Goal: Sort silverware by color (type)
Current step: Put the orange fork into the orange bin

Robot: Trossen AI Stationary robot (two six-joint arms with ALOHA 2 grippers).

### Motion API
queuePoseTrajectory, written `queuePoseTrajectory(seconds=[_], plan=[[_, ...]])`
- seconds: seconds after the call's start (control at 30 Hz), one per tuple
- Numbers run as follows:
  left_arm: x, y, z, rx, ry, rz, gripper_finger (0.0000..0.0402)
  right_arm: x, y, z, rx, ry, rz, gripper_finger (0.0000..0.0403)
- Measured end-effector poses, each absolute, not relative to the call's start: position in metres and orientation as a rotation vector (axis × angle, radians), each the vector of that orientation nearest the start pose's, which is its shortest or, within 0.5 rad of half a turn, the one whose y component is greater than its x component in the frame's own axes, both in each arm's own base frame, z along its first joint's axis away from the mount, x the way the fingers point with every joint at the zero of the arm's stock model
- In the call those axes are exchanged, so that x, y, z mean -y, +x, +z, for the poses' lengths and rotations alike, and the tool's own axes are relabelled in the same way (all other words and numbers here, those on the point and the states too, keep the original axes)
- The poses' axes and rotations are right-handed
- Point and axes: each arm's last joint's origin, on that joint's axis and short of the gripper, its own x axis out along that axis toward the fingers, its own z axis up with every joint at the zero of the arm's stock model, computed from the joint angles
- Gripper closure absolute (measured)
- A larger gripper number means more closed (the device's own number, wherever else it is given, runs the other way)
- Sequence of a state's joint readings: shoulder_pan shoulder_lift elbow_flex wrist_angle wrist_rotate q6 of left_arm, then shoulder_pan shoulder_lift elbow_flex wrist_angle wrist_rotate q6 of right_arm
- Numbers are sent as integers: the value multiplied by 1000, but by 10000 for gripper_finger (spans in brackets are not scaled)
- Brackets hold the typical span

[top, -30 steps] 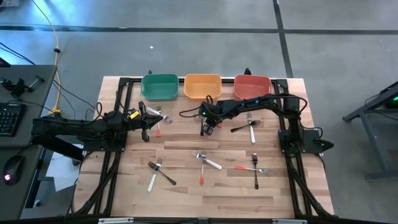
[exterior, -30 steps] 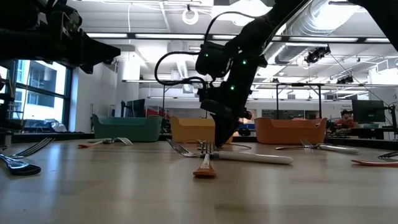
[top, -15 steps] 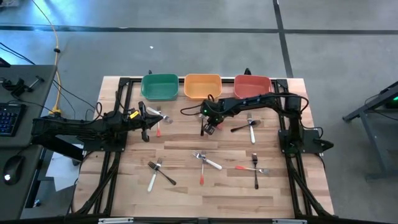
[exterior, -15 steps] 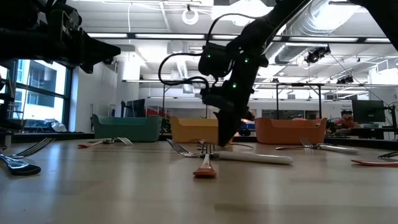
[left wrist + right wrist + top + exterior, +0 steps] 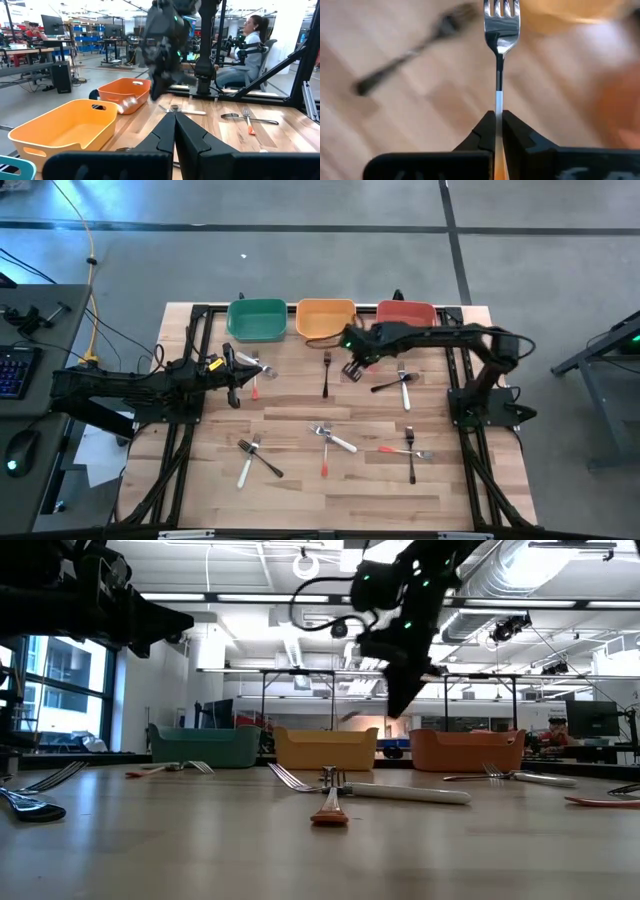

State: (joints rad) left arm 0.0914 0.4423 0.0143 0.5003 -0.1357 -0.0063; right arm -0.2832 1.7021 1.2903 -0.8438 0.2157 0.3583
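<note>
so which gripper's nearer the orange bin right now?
Right. The right gripper hangs raised just in front of the orange bin, toward its red-bin side, shut on a fork. The left gripper sits farther off, nearer the green bin.

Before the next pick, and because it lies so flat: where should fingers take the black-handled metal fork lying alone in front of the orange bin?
Take the black-handled metal fork at mid-handle, straight from above, straddling its width: it lies flat on the wooden table, tines toward the orange plastic bin, nothing touching it.
</note>
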Motion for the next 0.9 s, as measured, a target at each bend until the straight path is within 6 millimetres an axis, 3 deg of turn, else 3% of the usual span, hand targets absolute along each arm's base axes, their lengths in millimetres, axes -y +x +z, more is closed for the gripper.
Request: queuePoseTrajectory(seconds=[0.2, 0.37, 0.6, 0.9], plan=[[-15, 125, 176, 74, -8, 226, 401, 125, 267, 270, -1245, 187, -813, 402], [-15, 125, 176, 74, -8, 227, 401, 155, 244, 278, -1337, 27, -756, 402], [-15, 124, 177, 75, -8, 227, 401, 195, 213, 246, -1502, 57, -711, 402], [-15, 125, 176, 73, -8, 227, 401, 217, 183, 213, -1549, 69, -694, 402]])
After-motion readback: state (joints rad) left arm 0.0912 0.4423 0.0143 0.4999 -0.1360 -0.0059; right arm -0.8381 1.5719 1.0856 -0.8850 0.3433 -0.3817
